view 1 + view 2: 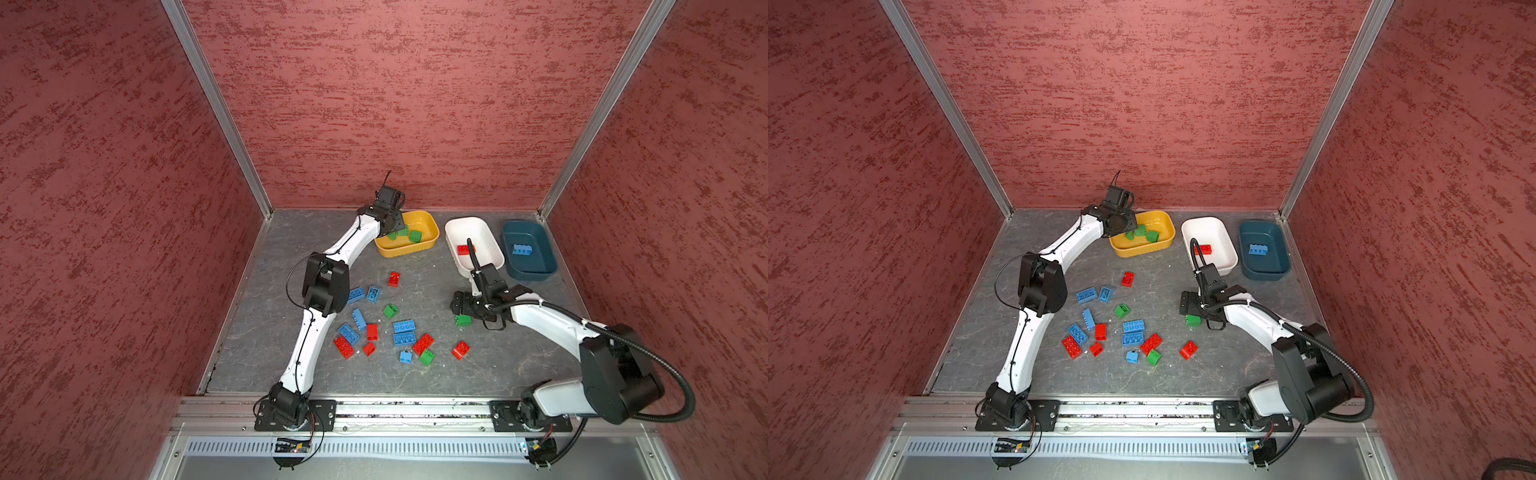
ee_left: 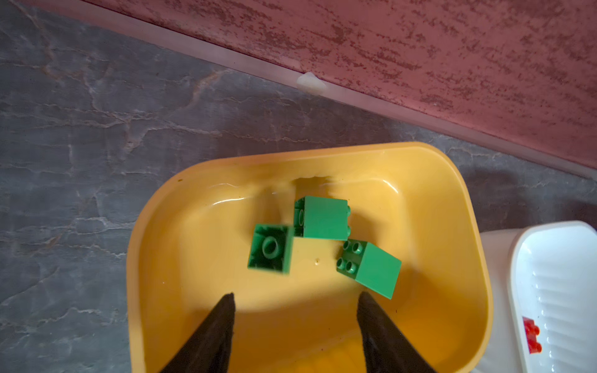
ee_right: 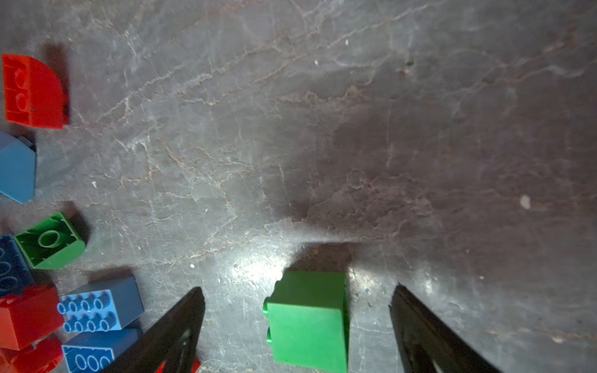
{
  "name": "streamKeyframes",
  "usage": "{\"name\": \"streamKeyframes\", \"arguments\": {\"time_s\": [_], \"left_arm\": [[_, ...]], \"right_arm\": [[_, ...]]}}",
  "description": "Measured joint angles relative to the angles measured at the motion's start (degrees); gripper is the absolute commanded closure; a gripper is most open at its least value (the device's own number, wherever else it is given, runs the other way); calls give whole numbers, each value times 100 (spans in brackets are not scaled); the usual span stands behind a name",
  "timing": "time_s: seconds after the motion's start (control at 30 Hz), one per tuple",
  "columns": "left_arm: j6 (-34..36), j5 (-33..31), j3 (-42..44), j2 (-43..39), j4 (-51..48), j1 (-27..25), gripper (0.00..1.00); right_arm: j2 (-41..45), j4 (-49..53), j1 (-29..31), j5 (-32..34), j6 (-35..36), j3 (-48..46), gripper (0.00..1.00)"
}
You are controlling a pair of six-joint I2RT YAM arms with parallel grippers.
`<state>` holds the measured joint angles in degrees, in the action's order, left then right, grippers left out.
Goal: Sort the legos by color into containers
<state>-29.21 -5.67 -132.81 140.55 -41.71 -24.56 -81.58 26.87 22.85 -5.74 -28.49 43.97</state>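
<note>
- Over the yellow tub (image 1: 409,250), at the twelve o'clock edge of the desk (image 1: 257,340) in both top views, hangs the left end effector (image 2: 296,295). Its fingers are spread wide and nothing sits between them.
- Three green cubes lie close together inside that tub. The blurred green brick (image 2: 270,248) shows its hollow underside, the sideways green brick (image 2: 323,218) lies beside it, and the tilted green brick (image 2: 371,268) shows four studs.
- At six o'clock from the yellow tub, the loose legos (image 1: 404,339) lie scattered on the desk in red, blue and green, some touching and some apart.
- A far red brick (image 1: 394,279) marks the twelve o'clock end of that scatter. An outlying red brick (image 1: 460,350) lies apart at its four o'clock.
- At three o'clock from the scatter, the right end effector (image 3: 298,287) sits low over the desk with its fingers spread. The lone green brick (image 3: 308,321) lies on its side between them, and in the right wrist view neither finger touches it.
- At twelve o'clock from that brick stands the white tub (image 1: 469,230), just beside the yellow tub's three o'clock side. It holds one boxed red brick (image 1: 463,249).
- At three o'clock from the white tub, near the desk's far corner, the dark teal tub (image 1: 540,266) holds one oblong blue brick (image 1: 523,249).
</note>
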Motion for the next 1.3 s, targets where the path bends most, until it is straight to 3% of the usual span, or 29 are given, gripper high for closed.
{"name": "streamKeyframes", "arguments": {"time_s": [0.1,0.13,0.4,0.67,1.0,1.3], "left_arm": [[2,72,151,-70,70,-26,2],[-11,72,236,-109,94,-35,0],[13,133,920,-610,319,-103,0],[-146,682,1838,-1438,870,-79,0],[-208,833,2660,-1976,1132,-28,0],[-271,866,3386,-2391,1237,-9,0]], "right_arm": [[-107,44,50,-2,4,-2,19],[-149,61,76,-2,4,-2,20],[-437,361,337,214,35,7,39],[-616,577,540,605,138,201,47],[-728,584,654,748,284,345,58],[-627,-229,658,485,232,579,64]]}}
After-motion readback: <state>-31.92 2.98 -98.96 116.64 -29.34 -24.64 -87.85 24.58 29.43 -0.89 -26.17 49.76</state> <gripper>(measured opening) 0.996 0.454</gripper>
